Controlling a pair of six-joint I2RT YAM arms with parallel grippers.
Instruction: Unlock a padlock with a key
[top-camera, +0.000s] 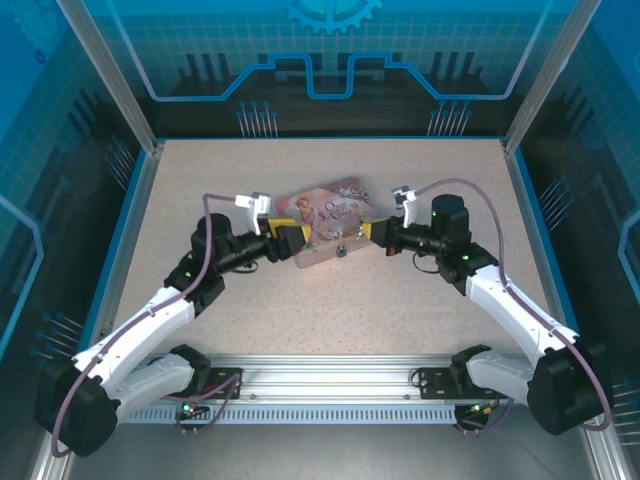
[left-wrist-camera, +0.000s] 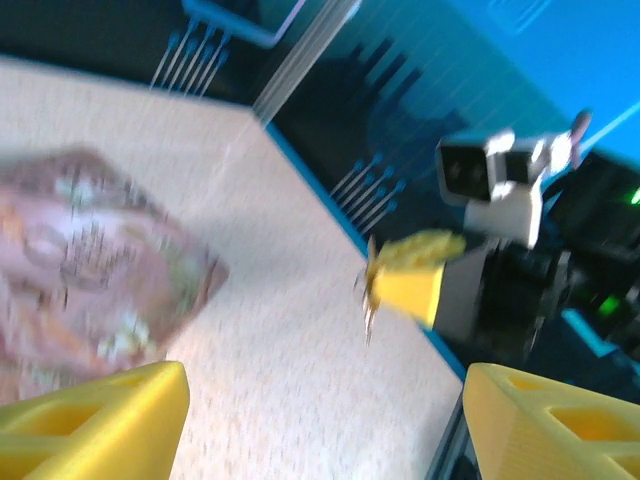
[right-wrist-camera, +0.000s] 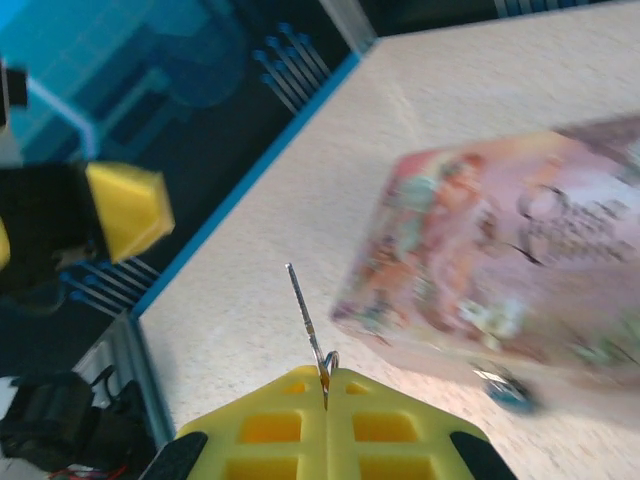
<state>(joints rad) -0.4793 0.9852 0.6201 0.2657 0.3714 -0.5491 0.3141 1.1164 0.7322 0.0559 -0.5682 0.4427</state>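
- Right gripper (right-wrist-camera: 325, 376), up close, pinches the key (right-wrist-camera: 304, 312) tight. Is the padlock (right-wrist-camera: 506, 390) open?
- Not yet, I think. It sits by the near side of the pink tin (right-wrist-camera: 500, 250), and the key is apart from it.
- And the left gripper (left-wrist-camera: 325, 395)?
- Wide apart, holding nothing, left of the tin.
- The right wrist view shows the thin key clearly. The top view shows both arms meeting at the tin.

Motion blur smears the pink tin (left-wrist-camera: 90, 270) and the padlock (right-wrist-camera: 508, 392), whose shackle cannot be made out.
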